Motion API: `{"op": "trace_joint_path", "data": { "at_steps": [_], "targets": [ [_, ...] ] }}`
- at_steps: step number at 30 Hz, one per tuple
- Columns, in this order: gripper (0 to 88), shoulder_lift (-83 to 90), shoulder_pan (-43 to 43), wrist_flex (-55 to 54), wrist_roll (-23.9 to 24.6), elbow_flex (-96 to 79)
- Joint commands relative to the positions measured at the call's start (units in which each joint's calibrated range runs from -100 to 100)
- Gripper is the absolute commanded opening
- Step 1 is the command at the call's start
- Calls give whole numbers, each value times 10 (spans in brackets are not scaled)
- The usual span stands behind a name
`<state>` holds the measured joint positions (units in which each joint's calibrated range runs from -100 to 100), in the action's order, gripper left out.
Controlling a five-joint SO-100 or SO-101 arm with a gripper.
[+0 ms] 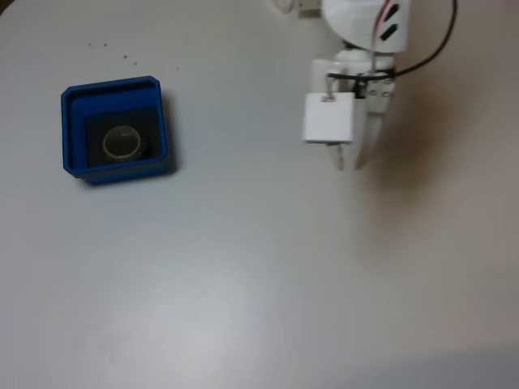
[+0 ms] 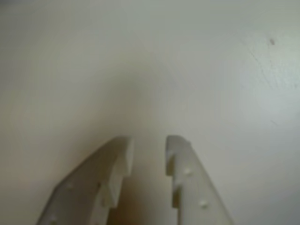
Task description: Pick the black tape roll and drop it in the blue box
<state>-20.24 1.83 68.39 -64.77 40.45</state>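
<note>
Gripper: slightly parted, empty, over bare table. Tape roll: inside box, well left of gripper.

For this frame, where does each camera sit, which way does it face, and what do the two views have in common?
Fixed view: sits above, looking down on the pale table; shows the blue box at left with the black tape roll inside, and the white arm with its gripper at upper right.
Wrist view: rides on the arm, looking along the gripper toward bare table; two white fingers rise from the bottom edge, slightly apart, holding nothing.
Shared: the gripper and the table surface.
</note>
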Motion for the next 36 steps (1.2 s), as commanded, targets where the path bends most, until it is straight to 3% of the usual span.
{"op": "trace_joint_path", "data": {
  "at_steps": [1,17,36],
  "targets": [
    [7,38,-21,-1,3,31],
    [7,42,-13,-1,-2,-6],
    [7,290,-12,-9,-2,-484]
  ]
}}
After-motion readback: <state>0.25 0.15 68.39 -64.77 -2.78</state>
